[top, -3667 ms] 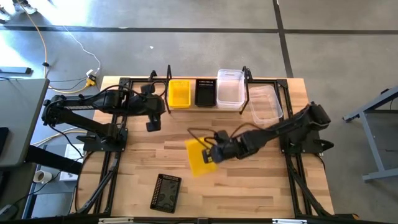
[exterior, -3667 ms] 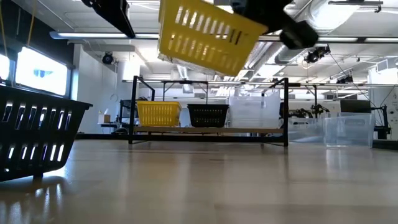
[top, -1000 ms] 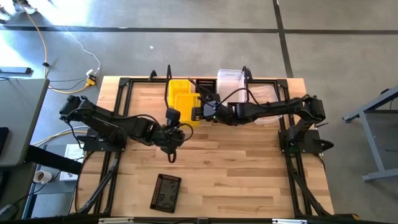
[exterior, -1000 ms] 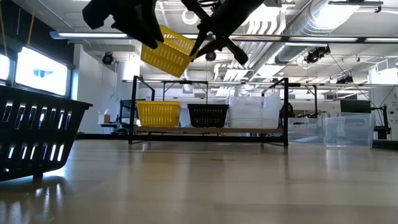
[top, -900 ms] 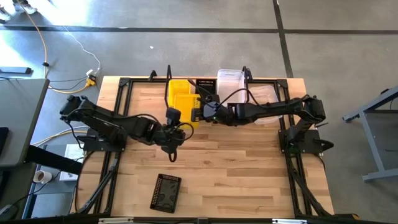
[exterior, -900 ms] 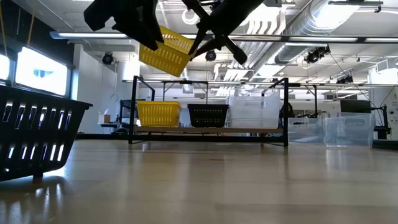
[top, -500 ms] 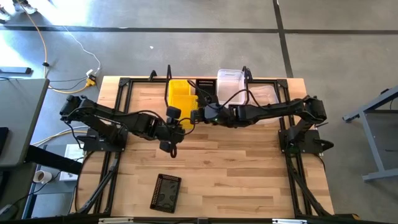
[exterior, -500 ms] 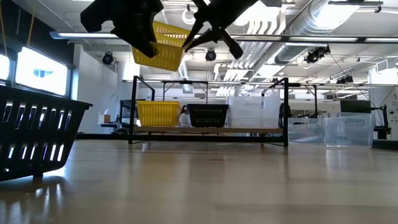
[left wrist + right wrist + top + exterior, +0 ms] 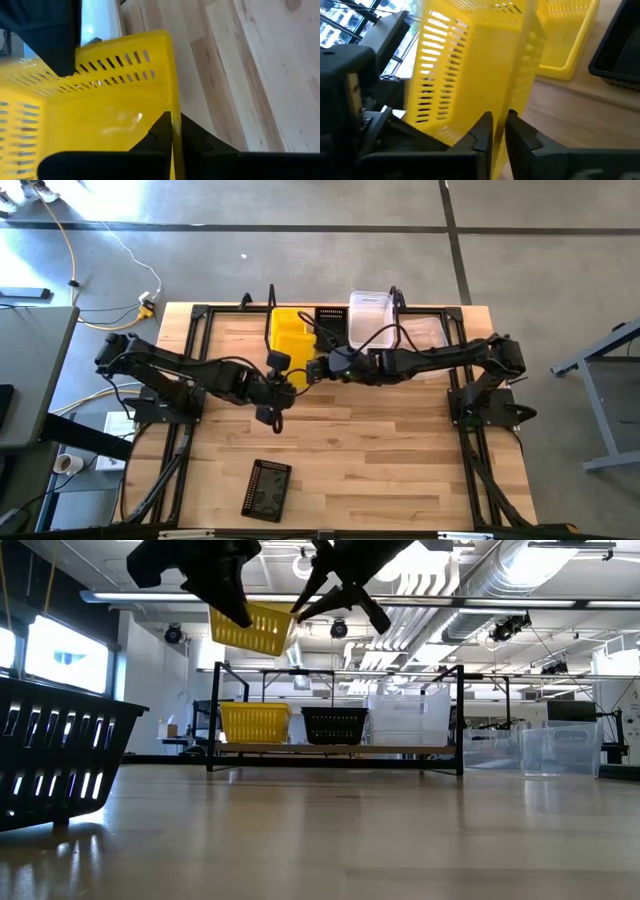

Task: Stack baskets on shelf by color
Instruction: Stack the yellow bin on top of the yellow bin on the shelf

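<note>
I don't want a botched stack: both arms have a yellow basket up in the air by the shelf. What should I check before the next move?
1. Left end effector grip on the raised yellow slotted plastic basket: ok, shut on its rim.
2. Right end effector clear of that basket: not ok, it is at the basket's wall.
3. Height over the yellow plastic basket on the shelf: ok, a gap shows between them.
4. Lined up over it front to back: cannot tell.
5. Black perforated basket on the wood-plank, black-framed shelf: ok, apart from the raised one.
</note>
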Controlling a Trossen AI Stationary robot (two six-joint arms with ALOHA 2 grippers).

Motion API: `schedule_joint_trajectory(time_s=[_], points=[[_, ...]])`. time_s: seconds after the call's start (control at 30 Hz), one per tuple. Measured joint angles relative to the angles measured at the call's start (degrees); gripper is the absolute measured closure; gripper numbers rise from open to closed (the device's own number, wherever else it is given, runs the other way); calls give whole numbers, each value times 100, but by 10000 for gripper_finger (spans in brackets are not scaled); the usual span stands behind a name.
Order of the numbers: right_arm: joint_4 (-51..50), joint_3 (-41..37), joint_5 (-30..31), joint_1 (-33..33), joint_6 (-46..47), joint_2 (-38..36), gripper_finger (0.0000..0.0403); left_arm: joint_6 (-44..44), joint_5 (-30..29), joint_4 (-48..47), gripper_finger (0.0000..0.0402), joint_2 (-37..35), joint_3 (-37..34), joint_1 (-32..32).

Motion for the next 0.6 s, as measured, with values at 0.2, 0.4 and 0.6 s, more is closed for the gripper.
schedule_joint_trajectory(time_s=[0.2,0.4,0.6], points=[[-122,0,-27,-16,-324,-156,311,-161,290,-60,400,-266,-2,92],[-164,2,-24,-136,-1106,-614,275,-324,450,-93,401,-679,-2,459],[-145,2,-77,-303,-2065,-1207,273,-408,861,177,401,-1048,-7,999]])
